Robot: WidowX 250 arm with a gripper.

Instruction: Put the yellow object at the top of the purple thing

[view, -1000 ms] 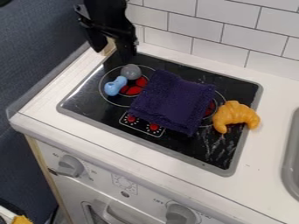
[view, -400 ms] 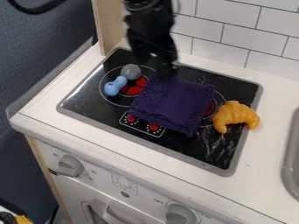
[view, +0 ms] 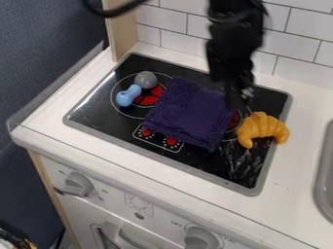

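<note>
The black gripper (view: 236,99) hangs over the right rear part of the stovetop, above the purple cloth's right corner and just up and left of the croissant. A yellow-orange toy croissant (view: 262,129) lies across the stovetop's right edge, partly on the white counter. The folded purple cloth (view: 189,114) lies flat in the middle of the black stovetop, left of the croissant, with nothing resting on it.
A blue toy (view: 128,96) and a grey ball (view: 145,80) sit on the left burner. The tiled wall (view: 182,44) rises behind the stovetop (view: 214,168). At the right edge is a grey sink rim (view: 323,170).
From the upper left, the arm has moved right across the back of the stove to above the cloth's right corner. The croissant, cloth, blue toy and grey ball have stayed put.
</note>
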